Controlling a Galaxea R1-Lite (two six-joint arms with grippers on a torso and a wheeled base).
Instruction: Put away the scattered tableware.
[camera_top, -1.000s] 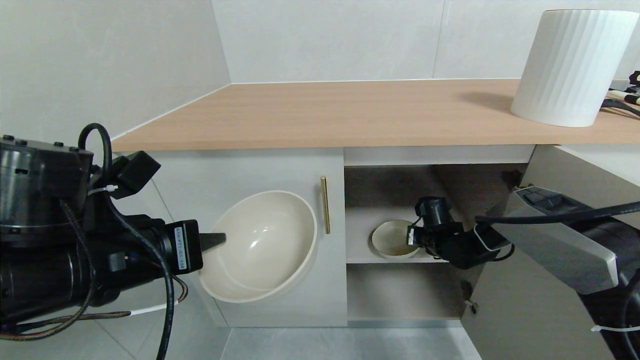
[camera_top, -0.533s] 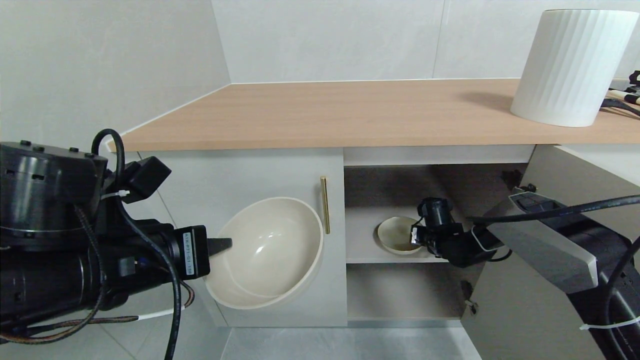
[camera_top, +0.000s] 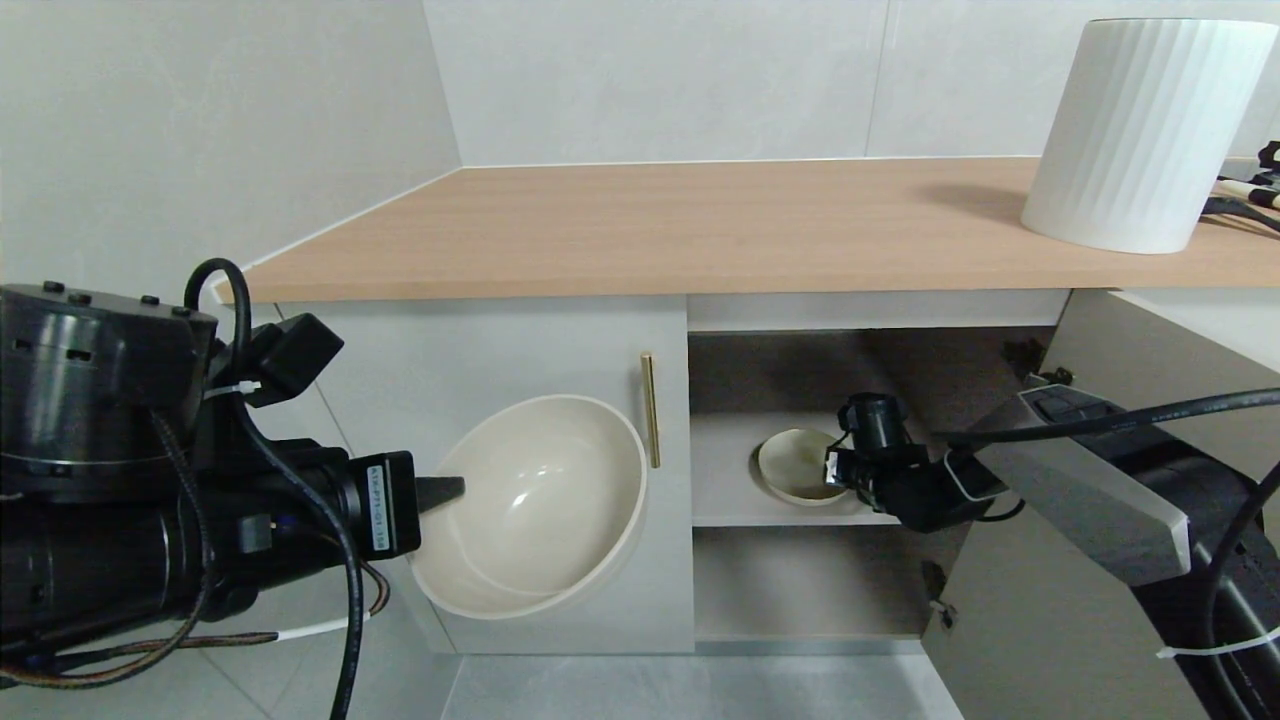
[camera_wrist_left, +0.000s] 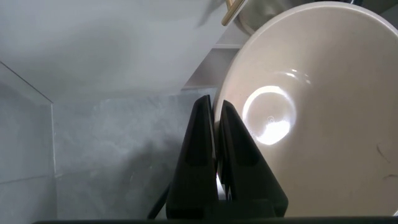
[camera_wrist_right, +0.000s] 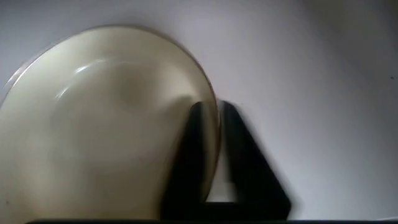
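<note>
A large cream bowl (camera_top: 535, 505) hangs tilted in front of the closed left cabinet door, its rim pinched by my shut left gripper (camera_top: 440, 492). In the left wrist view the black fingers (camera_wrist_left: 200, 140) clamp the large bowl's rim (camera_wrist_left: 219, 124). A small cream dish (camera_top: 793, 466) is set down on the middle shelf inside the open cabinet, with my right gripper (camera_top: 832, 470) starting to open at its rim. The right wrist view has the small dish (camera_wrist_right: 106, 124) close up, its edge between the two fingers (camera_wrist_right: 193, 155).
The wooden countertop (camera_top: 640, 225) carries a white ribbed container (camera_top: 1140, 130) at the far right. A brass handle (camera_top: 650, 410) runs down the closed left door. The right cabinet door (camera_top: 1100, 480) stands open beside my right arm. A lower shelf (camera_top: 810, 590) lies beneath.
My right gripper has carried the small dish a little to the right over the shelf. My left gripper has shifted the large bowl slightly right and down, then held still.
</note>
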